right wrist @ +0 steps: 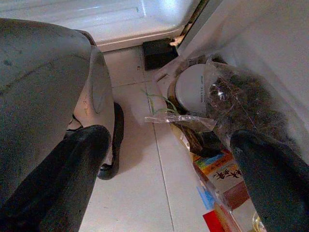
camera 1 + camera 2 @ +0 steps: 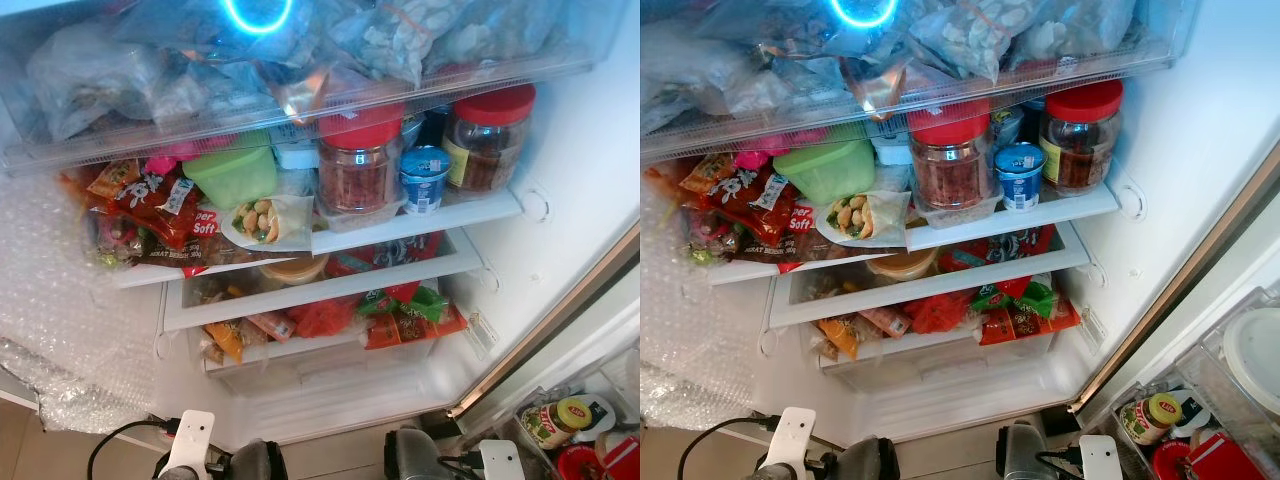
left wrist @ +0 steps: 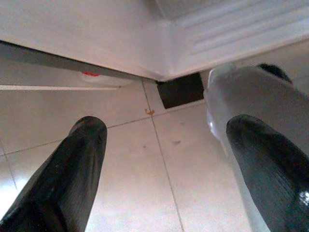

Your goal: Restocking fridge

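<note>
The fridge stands open in front of me. Its top shelf (image 2: 300,120) holds clear bags of food. On the middle shelf (image 2: 420,222) stand two red-lidded jars (image 2: 358,160) (image 2: 488,137), a blue cup (image 2: 425,178), a green tub (image 2: 232,172), a wrapped roll (image 2: 262,222) and red snack packs (image 2: 150,205). The lower drawers (image 2: 330,290) hold colourful packets (image 2: 405,315). My left gripper (image 3: 164,169) hangs open over the floor tiles near the fridge base. My right gripper (image 1: 178,179) hangs open beside the door's lowest shelf, with nothing between its fingers.
Bubble wrap (image 2: 50,310) lines the fridge's left wall. On the right the open door (image 2: 590,310) carries a rack with a yellow-lidded jar (image 2: 562,417) and other containers. A black cable (image 2: 115,440) loops by my left arm. Pale floor tiles (image 3: 145,159) lie below.
</note>
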Controlling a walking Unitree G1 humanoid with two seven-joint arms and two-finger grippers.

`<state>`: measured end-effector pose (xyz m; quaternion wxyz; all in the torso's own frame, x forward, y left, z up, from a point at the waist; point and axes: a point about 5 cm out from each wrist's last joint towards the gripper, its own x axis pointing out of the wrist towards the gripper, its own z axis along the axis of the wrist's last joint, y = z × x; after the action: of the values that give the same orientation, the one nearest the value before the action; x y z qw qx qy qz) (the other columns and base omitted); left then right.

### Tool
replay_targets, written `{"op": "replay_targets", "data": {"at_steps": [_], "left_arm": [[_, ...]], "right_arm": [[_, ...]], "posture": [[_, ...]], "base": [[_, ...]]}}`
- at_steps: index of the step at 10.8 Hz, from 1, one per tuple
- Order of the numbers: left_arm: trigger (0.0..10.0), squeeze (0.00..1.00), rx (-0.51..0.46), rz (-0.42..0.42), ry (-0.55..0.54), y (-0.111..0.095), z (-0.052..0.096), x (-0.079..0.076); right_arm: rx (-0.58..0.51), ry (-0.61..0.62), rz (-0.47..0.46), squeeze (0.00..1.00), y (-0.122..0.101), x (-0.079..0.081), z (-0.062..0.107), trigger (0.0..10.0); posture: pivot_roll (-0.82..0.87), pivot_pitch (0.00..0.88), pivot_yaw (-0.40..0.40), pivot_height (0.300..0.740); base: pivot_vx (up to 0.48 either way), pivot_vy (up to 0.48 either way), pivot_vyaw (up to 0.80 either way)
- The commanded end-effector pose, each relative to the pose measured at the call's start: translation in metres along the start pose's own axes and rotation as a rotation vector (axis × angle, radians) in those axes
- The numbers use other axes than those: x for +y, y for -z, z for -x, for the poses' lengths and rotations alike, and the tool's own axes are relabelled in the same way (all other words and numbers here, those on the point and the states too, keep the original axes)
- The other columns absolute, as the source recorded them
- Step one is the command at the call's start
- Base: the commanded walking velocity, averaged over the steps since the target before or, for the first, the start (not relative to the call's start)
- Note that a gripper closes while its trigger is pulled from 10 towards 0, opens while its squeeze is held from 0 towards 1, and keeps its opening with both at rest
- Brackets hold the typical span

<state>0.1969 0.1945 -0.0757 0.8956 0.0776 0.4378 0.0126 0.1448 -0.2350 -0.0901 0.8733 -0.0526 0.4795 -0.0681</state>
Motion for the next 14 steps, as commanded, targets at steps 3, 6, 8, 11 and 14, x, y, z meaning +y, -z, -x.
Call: {"op": "replay_targets", "data": {"at_steps": [3,6,8,11,14], "left_arm": [[10.0,0.0,0.027,0.051,-0.028,0.012,0.002,0.001],[10.0,0.0,0.026,0.055,-0.018,0.011,0.002,-0.006],[10.0,0.0,0.034,0.051,-0.011,0.013,0.002,-0.008],[10.0,0.0,0.043,0.051,-0.014,0.015,0.003,-0.006],[10.0,0.0,0.033,0.055,-0.02,0.011,0.002,-0.008]], "right_arm": [[0.013,-0.046,-0.002,0.0,0.008,0.007,0.002,10.0],[0.015,-0.048,-0.009,0.0,0.01,0.008,0.002,10.0],[0.015,-0.05,-0.008,0.0,0.01,0.008,0.002,10.0],[0.014,-0.056,-0.005,0.0,0.01,0.008,0.002,10.0],[0.01,-0.06,-0.004,0.0,0.009,0.009,0.002,10.0]], "posture": [[-0.12,0.082,0.079,0.645],[-0.13,0.064,0.088,0.645],[-0.13,0.052,0.091,0.645],[-0.14,0.057,0.093,0.645],[-0.14,0.074,0.089,0.645]], "base": [[0.0,0.0,0.0],[-0.284,0.0,0.0],[-0.321,0.0,0.0],[-0.364,0.0,0.0],[-0.369,0.0,0.0]]}}
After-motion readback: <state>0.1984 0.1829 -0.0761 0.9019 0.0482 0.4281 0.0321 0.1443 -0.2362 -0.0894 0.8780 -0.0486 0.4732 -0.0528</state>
